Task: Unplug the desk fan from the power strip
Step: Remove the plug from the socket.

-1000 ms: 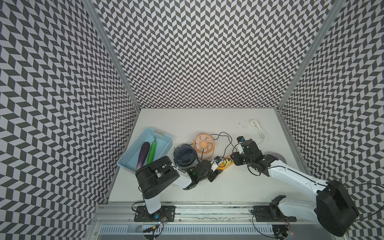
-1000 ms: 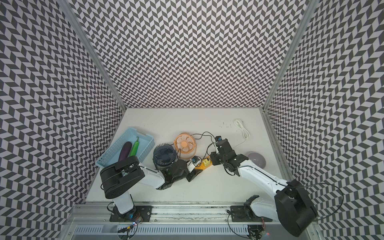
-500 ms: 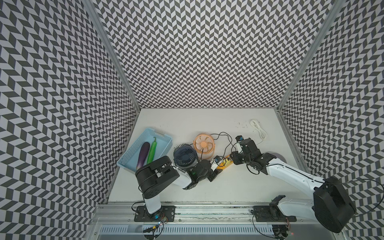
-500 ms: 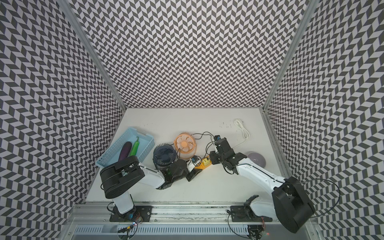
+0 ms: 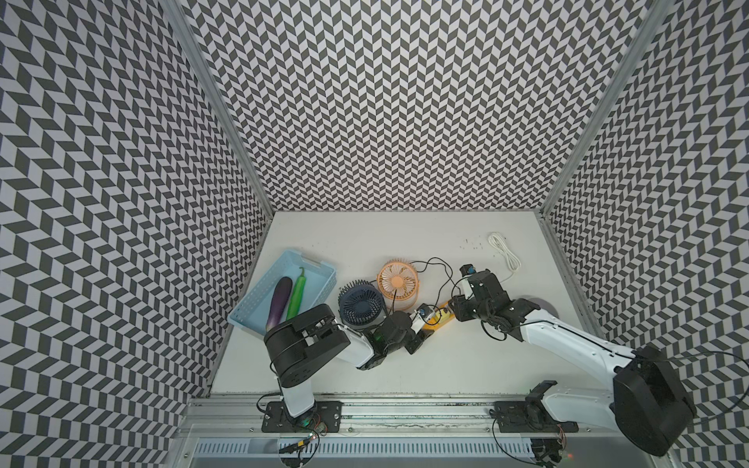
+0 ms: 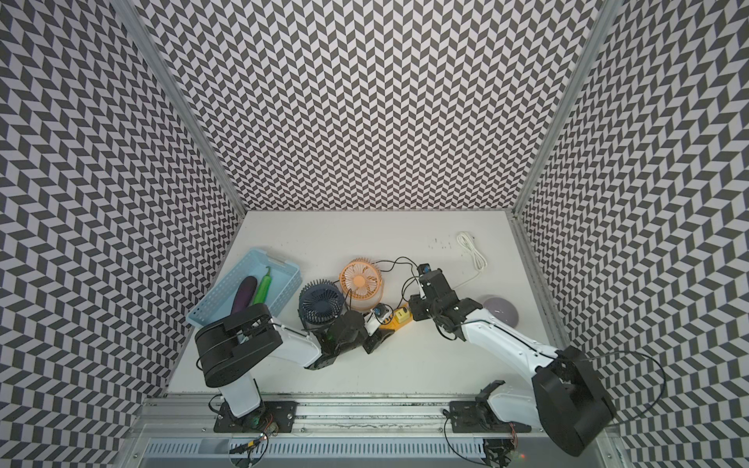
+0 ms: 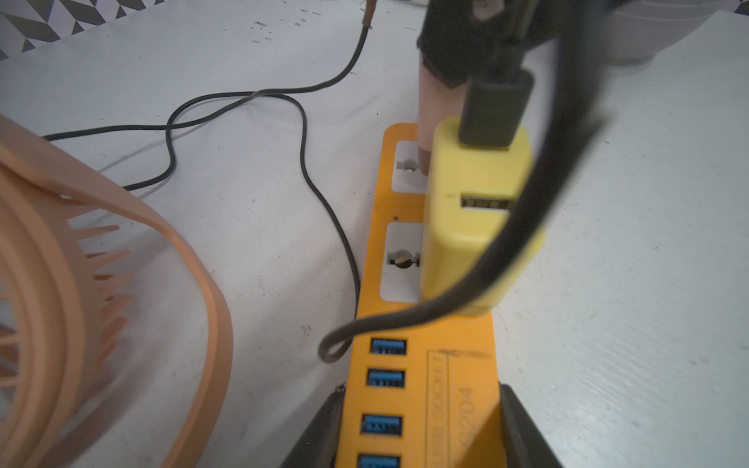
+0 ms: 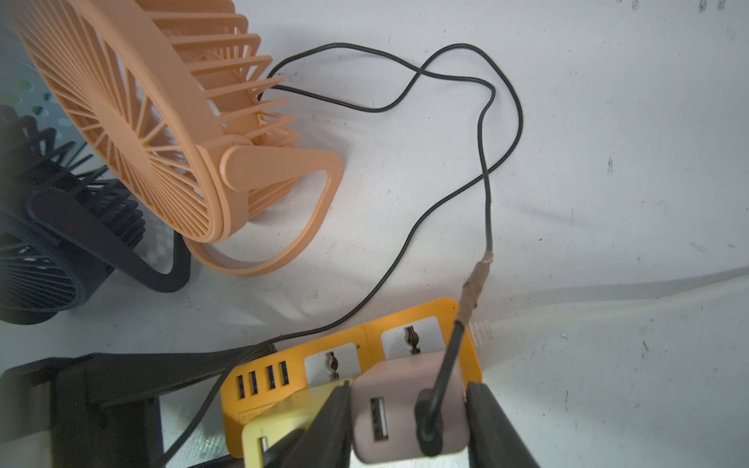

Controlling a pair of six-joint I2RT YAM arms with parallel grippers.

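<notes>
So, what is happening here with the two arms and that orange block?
The robot is unplugging a fan. The left gripper has its jaws shut on the USB end of the power strip. The right gripper has its jaws shut on the pink adapter at the strip's other end, beside a yellow adapter. A black cable runs from the pink adapter toward the orange fan. Whether that adapter is already out of its socket cannot be told.

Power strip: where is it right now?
In a top view the power strip lies just right of the orange fan. The left gripper clamps its USB end; the right gripper grips the pink adapter at its socket end.
</notes>
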